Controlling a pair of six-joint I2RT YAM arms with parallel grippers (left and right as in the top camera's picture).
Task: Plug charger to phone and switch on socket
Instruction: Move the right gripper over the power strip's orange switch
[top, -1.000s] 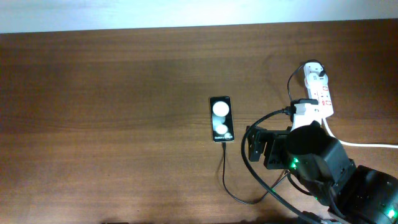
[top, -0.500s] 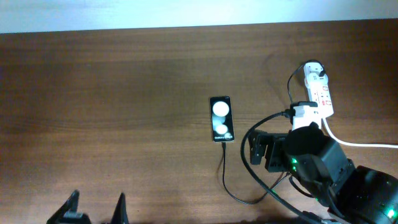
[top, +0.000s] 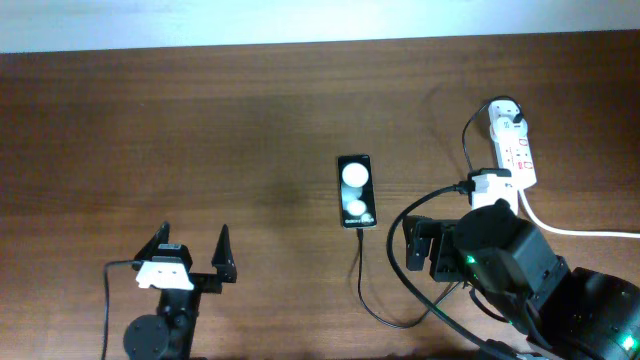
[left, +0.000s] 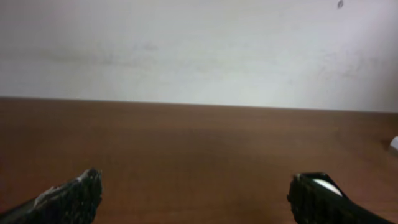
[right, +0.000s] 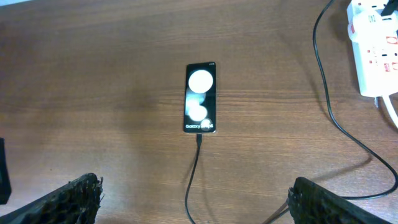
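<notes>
- Overhead view is evenly lit and pretty sharp, with soft light from above and barely any shadows on the table (top: 200, 130).
- The phone (top: 356, 191) screen has two round white shapes displayed on it.
- Left wrist view is hazy, the wall (left: 199, 50) is washed out, and the left gripper (left: 196, 180) tips are blurry.
- Right wrist view is crisp in the middle, but the right gripper (right: 194, 185) tips are out of focus.

Your table (top: 150, 120): phone (top: 356, 191) at centre, socket (top: 511, 148) far right.
You'll find the charger (top: 360, 275) plugged into the phone's near end, trailing toward the near edge, then curving right; the socket lies well apart.
</notes>
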